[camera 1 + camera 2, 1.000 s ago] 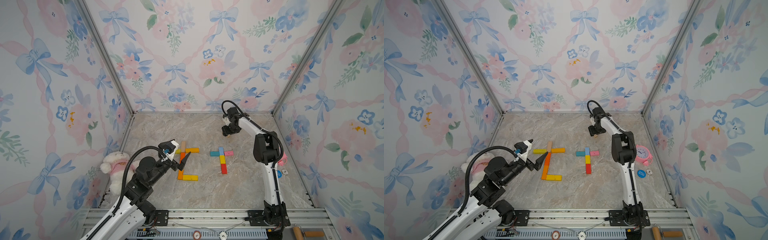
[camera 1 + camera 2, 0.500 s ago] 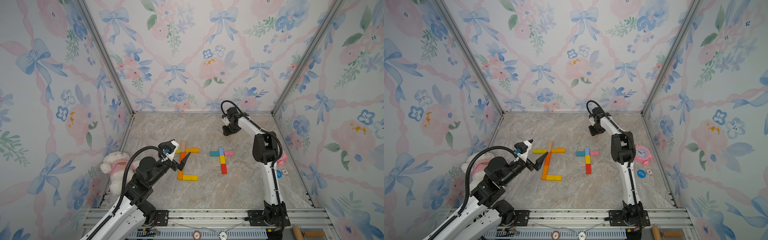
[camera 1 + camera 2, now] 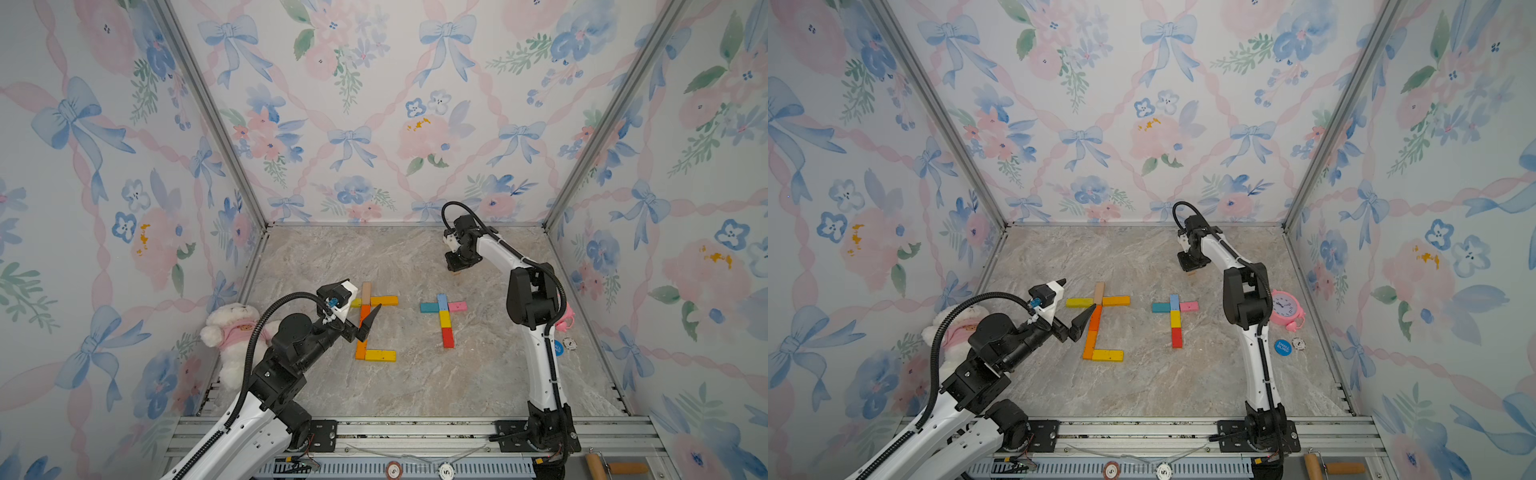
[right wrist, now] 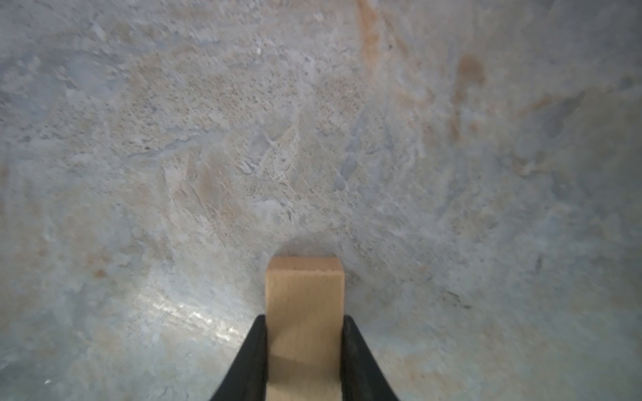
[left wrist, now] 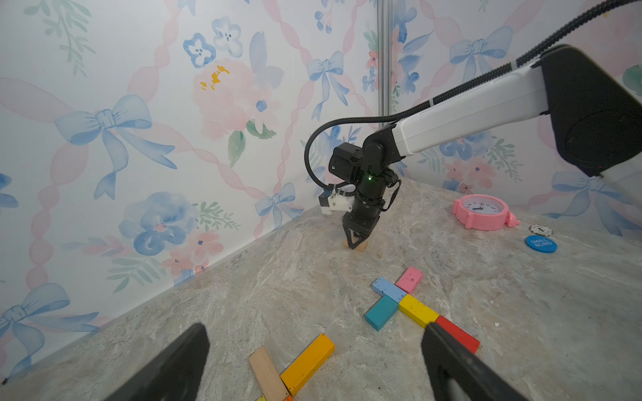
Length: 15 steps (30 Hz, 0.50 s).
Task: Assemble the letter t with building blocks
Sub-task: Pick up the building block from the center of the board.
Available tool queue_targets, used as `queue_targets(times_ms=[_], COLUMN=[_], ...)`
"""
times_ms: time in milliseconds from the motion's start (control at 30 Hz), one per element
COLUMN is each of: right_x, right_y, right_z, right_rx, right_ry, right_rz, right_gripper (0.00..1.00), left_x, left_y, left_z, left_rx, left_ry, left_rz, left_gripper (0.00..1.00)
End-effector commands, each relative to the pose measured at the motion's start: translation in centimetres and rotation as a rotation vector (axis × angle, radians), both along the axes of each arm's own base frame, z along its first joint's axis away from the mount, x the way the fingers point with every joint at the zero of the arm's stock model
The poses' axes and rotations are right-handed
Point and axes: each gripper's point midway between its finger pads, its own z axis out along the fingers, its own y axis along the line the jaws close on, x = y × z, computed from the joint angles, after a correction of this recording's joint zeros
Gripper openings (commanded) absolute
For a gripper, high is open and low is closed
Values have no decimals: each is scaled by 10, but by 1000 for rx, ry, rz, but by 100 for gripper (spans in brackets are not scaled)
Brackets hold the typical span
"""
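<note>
Narrowed within the last second from a wide spread to a firm pinch: right end effector [image 4: 305,317] now clenched on the pale wooden block [image 4: 305,295], pressed flush against both its long sides in the right wrist view. Hardly shifted otherwise, poised nose-down near the back wall. Block found at 1 o'clock from the small t [image 3: 444,319], apart from every other brick, apparently resting flat on the desk [image 3: 415,386] rather than lifted. Reads as a pick just secured, with the carry yet to come. Already laid out: that small t in blue, teal, pink, yellow and red, and at 9 o'clock from it a larger figure [image 3: 362,328] of tan, yellow and orange bricks with a yellow foot. Nothing altered on the other side: left end effector [image 5: 314,328] released, spread wide, empty, hanging over the larger figure's upright. Next, probably a lift and a move toward 7 o'clock, to one of the two figures; cannot tell which.
</note>
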Motion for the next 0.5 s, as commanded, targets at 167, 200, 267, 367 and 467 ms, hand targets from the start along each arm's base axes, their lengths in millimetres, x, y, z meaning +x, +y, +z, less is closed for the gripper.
queue_targets(times_ms=[167,200,267,367,467], right_x=[-12,-17,-25,-40,-57], right_y=[-4,-5,-7,-10,-7], right_z=[60,63,69,72,75], right_rx=[-10,-12,-16,-28,-13], right_ry=[-192,-200,-210,-205,-212], right_rz=[82,91,116,152,208], right_gripper=[17,17,17,17,17], left_x=[0,0,-1,-1,-2], left_y=[3,3,3,3,3], left_z=[7,7,7,7,8], left_rx=[-4,-3,-5,-6,-10], left_ry=[-29,-28,-29,-29,-32], left_rz=[11,9,8,6,4], left_gripper=[98,98,98,98,98])
